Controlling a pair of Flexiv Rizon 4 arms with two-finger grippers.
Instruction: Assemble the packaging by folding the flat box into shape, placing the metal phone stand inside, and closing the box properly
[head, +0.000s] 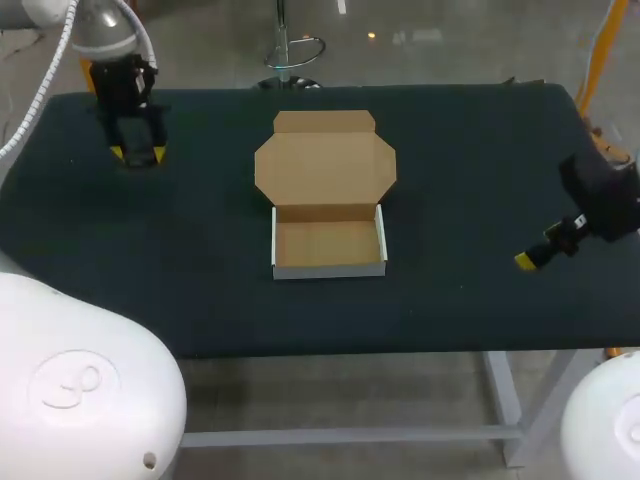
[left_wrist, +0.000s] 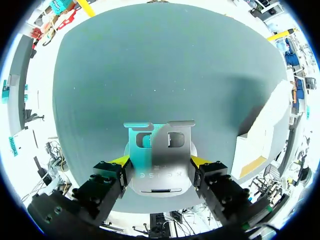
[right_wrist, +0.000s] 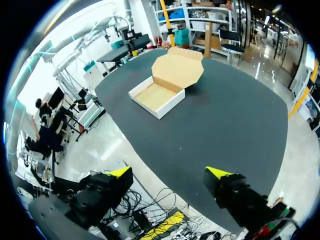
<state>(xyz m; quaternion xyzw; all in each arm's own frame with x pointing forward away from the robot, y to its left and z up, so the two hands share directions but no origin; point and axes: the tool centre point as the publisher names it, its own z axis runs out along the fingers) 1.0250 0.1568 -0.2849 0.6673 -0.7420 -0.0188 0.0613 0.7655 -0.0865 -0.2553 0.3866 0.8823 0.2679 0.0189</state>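
Left gripper (head: 138, 153), at the far left of the dark table (head: 200, 260), is clamped on the one silver metal phone stand (left_wrist: 159, 150). One brown cardboard box (head: 330, 268) in the middle is already folded but empty, its lid (head: 325, 165) open. Right gripper (right_wrist: 170, 175) hangs with fingers wide apart, holding nothing. Placing the stand and closing the box are left.

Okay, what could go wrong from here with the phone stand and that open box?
The left gripper pinches the metal phone stand only by its side edges, so it might slip or tilt when lifted. The box sits unheld mid-table, the right gripper open and well off to the side; lowering the stand in could shove it or catch a wall.
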